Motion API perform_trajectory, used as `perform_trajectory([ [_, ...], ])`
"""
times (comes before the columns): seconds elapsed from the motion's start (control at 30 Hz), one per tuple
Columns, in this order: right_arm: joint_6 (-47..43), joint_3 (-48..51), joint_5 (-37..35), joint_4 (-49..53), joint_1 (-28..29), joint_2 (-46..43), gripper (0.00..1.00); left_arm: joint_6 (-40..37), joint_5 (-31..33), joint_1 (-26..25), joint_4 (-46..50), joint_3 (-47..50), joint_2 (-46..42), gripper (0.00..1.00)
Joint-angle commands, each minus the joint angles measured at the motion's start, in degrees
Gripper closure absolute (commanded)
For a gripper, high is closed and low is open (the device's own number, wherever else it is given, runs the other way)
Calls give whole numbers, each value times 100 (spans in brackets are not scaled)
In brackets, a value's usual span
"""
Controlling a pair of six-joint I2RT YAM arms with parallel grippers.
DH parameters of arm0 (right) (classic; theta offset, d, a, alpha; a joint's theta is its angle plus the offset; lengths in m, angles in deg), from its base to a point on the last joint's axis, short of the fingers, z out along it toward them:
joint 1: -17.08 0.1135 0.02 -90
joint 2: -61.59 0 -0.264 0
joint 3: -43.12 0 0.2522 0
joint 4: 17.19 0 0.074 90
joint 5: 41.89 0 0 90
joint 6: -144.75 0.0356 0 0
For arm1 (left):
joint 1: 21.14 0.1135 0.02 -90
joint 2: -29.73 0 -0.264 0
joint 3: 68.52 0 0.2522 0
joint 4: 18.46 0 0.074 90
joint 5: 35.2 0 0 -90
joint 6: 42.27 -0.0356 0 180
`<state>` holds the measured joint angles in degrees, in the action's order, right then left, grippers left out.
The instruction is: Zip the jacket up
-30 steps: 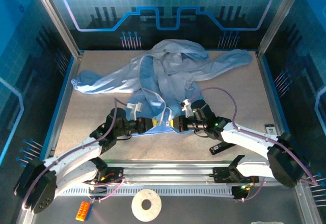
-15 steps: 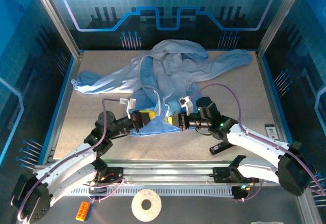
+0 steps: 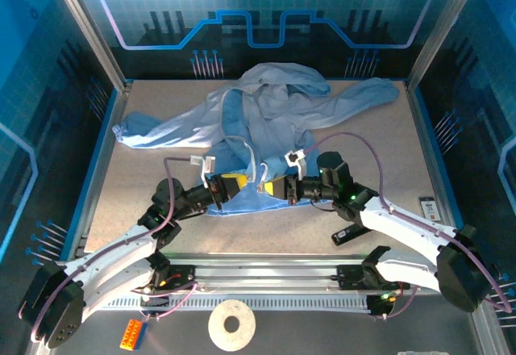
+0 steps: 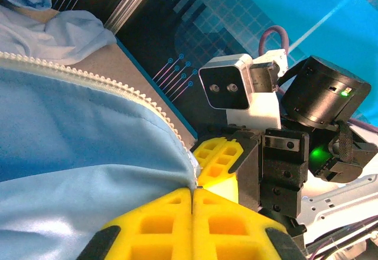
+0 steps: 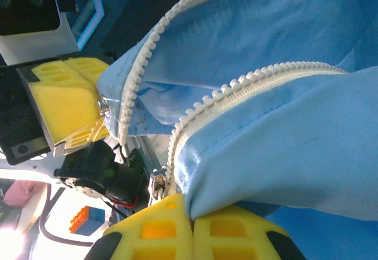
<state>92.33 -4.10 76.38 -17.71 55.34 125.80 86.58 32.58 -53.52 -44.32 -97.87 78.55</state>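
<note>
Jacket (image 3: 274, 109) lies crumpled over the far half of the table (image 3: 129, 194), sleeves out left and right. Left gripper (image 3: 234, 186) and right gripper (image 3: 272, 190) face each other at its near hem, both on the fabric. White tape roll (image 3: 231, 323) and orange brick (image 3: 131, 334) sit by the arm bases.

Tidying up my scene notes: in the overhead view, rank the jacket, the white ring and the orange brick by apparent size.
Largest to smallest:
1. jacket, by far
2. white ring
3. orange brick
</note>
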Motion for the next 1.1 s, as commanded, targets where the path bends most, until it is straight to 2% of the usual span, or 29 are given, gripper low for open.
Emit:
perform_trajectory([
  [0.0, 99, 67, 189, -414, -89, -53, 100, -115, 67, -54, -409, 7, 53, 100],
  [0.47, 265, 19, 96, -697, -102, 73, 100, -22, 165, -219, -468, -61, 366, 100],
  [0.73, 284, 5, 60, -690, -102, 75, 100, -141, 285, -252, -160, -55, 148, 100],
  [1.07, 372, 42, -100, -624, -82, 68, 100, -198, 822, -268, 118, 27, -258, 100],
])
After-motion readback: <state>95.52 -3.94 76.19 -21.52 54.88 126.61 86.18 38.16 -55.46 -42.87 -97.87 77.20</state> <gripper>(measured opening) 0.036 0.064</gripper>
